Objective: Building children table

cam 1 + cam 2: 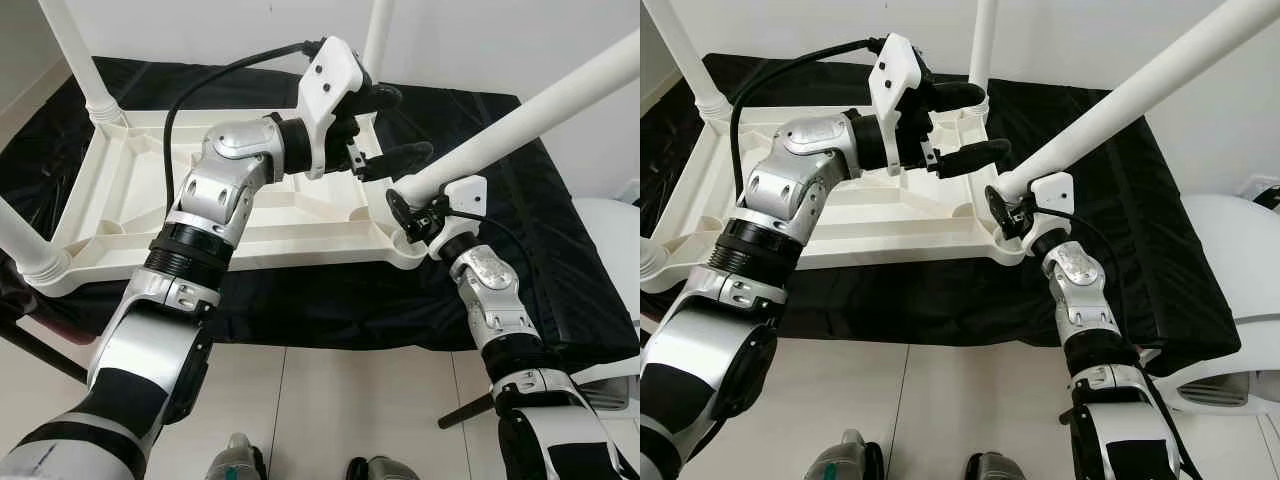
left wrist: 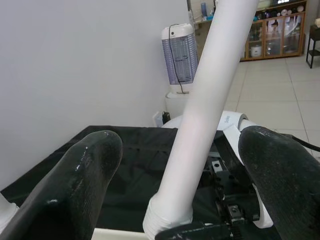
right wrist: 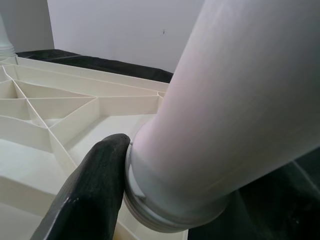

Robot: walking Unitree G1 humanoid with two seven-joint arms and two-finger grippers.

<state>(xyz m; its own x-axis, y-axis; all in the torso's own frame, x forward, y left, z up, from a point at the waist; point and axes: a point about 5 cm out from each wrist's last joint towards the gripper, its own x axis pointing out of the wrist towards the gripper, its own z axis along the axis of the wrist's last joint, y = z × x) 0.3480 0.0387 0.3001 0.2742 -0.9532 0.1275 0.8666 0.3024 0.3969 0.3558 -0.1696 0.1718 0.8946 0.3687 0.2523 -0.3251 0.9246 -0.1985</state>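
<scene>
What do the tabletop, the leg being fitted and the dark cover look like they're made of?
Tabletop: likely moulded plastic, cream, matte; ribbed underside shows. Leg: smooth white tube, probably plastic, soft sheen, with a ridged collar at its base. Cover: black fabric, slightly glossy; it wrinkles and drapes over the edge.

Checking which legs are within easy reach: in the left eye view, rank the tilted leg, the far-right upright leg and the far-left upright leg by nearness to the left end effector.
1. Tilted leg, just to the right of the left end effector.
2. Far-right upright leg, behind it.
3. Far-left upright leg, across the tabletop to the left.
</scene>
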